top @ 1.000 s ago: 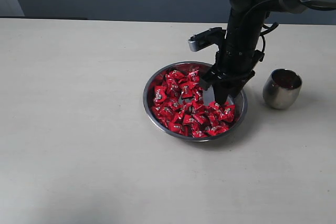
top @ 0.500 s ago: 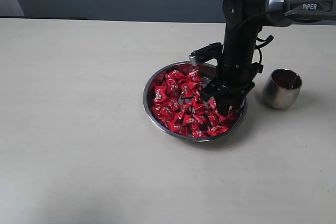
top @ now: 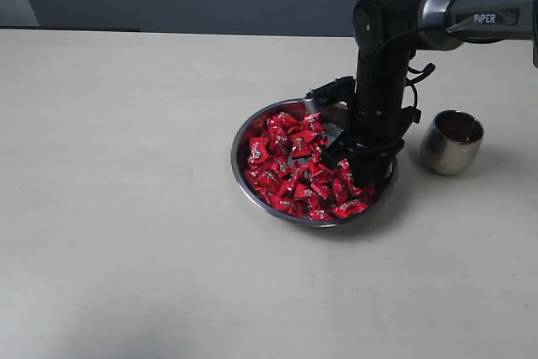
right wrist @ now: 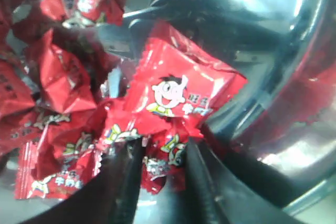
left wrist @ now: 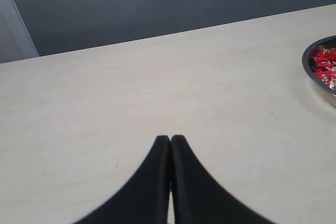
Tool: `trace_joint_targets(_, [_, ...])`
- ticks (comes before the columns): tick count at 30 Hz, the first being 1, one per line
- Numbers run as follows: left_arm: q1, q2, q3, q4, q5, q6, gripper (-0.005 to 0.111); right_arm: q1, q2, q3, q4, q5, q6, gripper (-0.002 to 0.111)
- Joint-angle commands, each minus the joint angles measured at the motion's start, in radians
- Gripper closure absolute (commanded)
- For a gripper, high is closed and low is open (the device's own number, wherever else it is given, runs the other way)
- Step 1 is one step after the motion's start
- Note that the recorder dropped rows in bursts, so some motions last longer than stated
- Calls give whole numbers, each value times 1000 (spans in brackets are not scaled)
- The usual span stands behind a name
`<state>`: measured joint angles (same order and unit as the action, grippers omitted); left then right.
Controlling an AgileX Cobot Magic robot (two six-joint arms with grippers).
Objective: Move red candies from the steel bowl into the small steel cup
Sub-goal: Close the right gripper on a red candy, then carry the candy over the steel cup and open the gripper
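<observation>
The steel bowl [top: 236,160] sits right of the middle of the pale desk [top: 126,208], heaped with red candies [top: 286,166] that lie thickest on its left and near sides. The small steel cup [top: 450,142] stands upright just to the right of the bowl, apart from its rim, with something dark red showing inside. The right arm [top: 382,81] comes in from the far right and drops almost straight down into the right half of the bowl, standing between the candy heap and the cup and hiding the bowl's far-right rim. The right gripper [top: 357,176] has its tips down among the candies. In the right wrist view its fingers [right wrist: 123,187] stand a little apart with one candy [right wrist: 164,163] between them, but whether they pinch it yet cannot be told. A flat wrapper with a cartoon face [right wrist: 178,90] lies just beyond the fingers, against the bowl's shiny wall. The left gripper [left wrist: 170,139] has its fingers pressed together, holding nothing, over bare desk well to the left of the bowl

Compared with a second ago, the right gripper has sunk from above the candies down into them, and its wrist sits lower. Bowl and cup have kept their places
</observation>
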<state>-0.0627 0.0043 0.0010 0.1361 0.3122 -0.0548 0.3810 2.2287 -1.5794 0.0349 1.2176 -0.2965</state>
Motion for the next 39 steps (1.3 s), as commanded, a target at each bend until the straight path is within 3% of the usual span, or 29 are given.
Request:
trace_joint_targets(1, [-10,-4,-1,0,-4,-6,106,-2,5,-1,-35,-1,1,99])
trace_joint_targets(3, [-10,-4,-1,0,-4,-6,106,-2,-5,-1,-35,-3,1,109])
trace_joint_targets(18, [-10,-4,-1,0,-4,-6,106,-14,-182,-24,-43,-8,1,109])
trace_joint_targets(31, [-10,-4,-1,0,-4,-6,106,-238,-299,-22,-51,3,43,109])
trace_joint_targets(39, [-10,-4,-1,0,-4,-6,106,-294,-299,9,-49,-55,43,109])
